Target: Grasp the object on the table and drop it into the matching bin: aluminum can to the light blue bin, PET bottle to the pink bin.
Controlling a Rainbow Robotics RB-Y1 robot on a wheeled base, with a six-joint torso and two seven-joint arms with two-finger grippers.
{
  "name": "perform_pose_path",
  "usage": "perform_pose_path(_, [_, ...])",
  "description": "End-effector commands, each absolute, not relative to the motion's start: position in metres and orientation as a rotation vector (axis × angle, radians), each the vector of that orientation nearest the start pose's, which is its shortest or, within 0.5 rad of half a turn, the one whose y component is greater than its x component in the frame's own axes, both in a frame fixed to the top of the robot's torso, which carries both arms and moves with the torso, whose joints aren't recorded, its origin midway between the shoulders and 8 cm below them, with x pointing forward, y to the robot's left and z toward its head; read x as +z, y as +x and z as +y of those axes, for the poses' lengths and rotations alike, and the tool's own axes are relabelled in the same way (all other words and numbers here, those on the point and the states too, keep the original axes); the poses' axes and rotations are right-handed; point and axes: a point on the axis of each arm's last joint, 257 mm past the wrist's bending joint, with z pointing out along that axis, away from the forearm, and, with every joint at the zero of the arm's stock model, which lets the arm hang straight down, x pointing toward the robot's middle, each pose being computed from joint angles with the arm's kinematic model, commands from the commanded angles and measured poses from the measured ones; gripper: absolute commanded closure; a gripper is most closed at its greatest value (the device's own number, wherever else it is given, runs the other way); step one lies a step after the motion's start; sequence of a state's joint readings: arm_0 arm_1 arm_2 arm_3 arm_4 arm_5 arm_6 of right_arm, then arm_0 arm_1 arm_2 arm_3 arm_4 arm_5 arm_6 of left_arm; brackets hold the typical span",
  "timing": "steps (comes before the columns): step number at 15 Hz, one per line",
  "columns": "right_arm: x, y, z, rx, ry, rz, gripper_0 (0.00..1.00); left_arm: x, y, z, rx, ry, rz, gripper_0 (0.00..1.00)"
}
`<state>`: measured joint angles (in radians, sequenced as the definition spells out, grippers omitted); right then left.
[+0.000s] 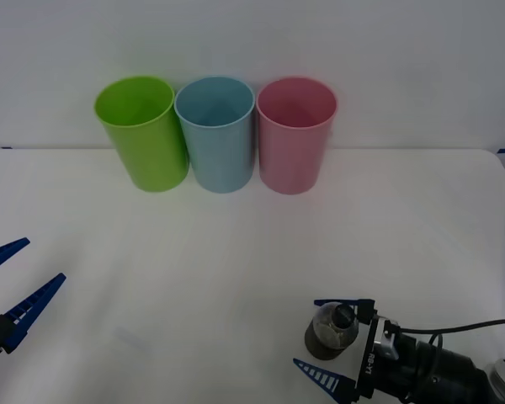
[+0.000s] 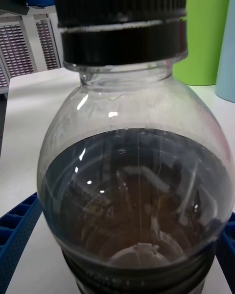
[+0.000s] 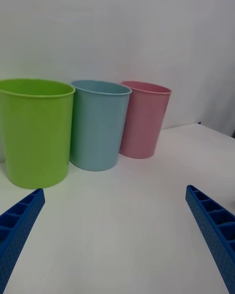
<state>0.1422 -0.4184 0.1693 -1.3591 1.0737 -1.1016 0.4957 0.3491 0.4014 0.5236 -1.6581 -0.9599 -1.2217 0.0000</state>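
The PET bottle (image 1: 331, 330), black-capped with dark liquid low inside, stands upright near the table's (image 1: 236, 252) front edge between the right gripper's (image 1: 330, 335) spread fingers. The pink bin (image 1: 295, 135) and light blue bin (image 1: 215, 133) stand empty at the back. The left gripper (image 1: 13, 290) hangs open.

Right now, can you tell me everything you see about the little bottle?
The little bottle is small, clear plastic with a ribbed black screw cap and a round, bulging body. Dark brownish liquid fills its lower part; the shoulder above is clear. It stands upright on the white table, near the robot's right side, far from the three bins. The right gripper has its open blue jaws on either side of it; whether they touch it cannot be told.
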Motion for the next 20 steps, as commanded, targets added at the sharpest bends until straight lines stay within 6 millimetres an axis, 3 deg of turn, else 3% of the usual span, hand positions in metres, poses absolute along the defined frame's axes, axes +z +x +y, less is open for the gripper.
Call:
perform_pose_path(1, [-0.33,0.328,-0.103,0.754,-1.012,1.42,0.0,-0.169,0.342,0.33,-0.567,0.465,1.441,0.0])
perform_pose_path(9, [-0.33,0.331,-0.103,0.745,-1.007,1.425,0.0,-0.169,0.342,0.33,-0.567,0.465,1.441,0.0])
perform_pose_path(10, [-0.33,0.331,-0.103,0.745,-1.007,1.425,0.17,-0.169,0.342,0.33,-0.567,0.465,1.441,0.0])
perform_pose_path(11, [-0.33,0.331,-0.103,0.745,-1.006,1.425,0.85,-0.169,0.342,0.33,-0.567,0.465,1.441,0.0])
perform_pose_path(12, [-0.329,0.332,-0.103,0.745,-1.002,1.424,1.0,-0.169,0.342,0.33,-0.567,0.465,1.441,0.0])
perform_pose_path(20, [-0.324,0.339,-0.109,0.724,-0.988,1.416,1.0,-0.169,0.342,0.33,-0.567,0.465,1.441,0.0])
